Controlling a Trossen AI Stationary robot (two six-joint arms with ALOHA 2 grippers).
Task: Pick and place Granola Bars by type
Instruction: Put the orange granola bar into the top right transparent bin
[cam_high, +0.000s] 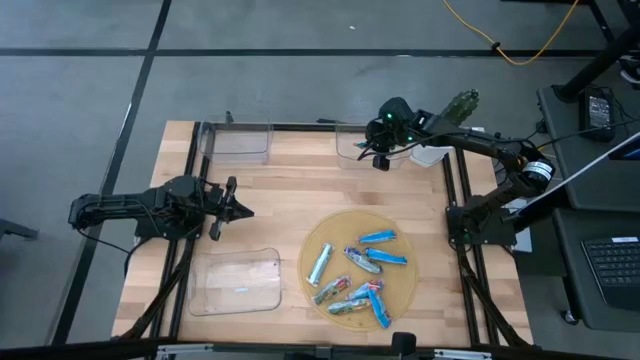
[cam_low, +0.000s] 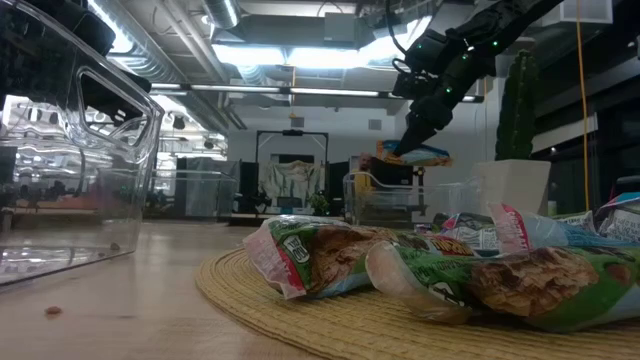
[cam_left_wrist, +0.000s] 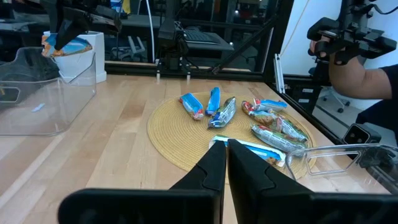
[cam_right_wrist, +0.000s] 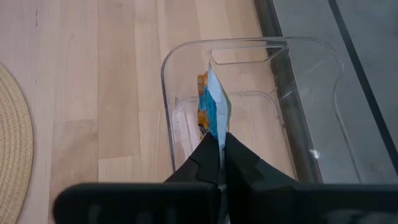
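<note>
Several Granola Bars, blue, silver and green-red, lie on a round woven mat (cam_high: 400, 295) at the near right, among them a blue bar (cam_high: 378, 237) and a silver one (cam_high: 320, 263). My right gripper (cam_right_wrist: 222, 142) is shut on one blue-and-orange bar (cam_right_wrist: 211, 109). It holds this bar above a clear tray (cam_right_wrist: 249, 43) at the table's far right. My left gripper (cam_high: 245, 210) is shut on nothing and waits level over the table's left middle, pointing toward the mat. My right gripper pinches the blue-and-orange bar around its middle between the two fingertips. The fingers slant down from the table's right side and lie along the bar. The bar sticks out past the fingertips, lifted clear over the tray's inside (cam_low: 415, 155).
Two more clear trays stand on the table, one at the far left (cam_high: 238, 140) and one at the near left (cam_high: 235, 282). A white container (cam_high: 430, 155) and a green plant (cam_high: 460, 103) stand by the far right corner. A person (cam_left_wrist: 354, 68) is beyond the near edge.
</note>
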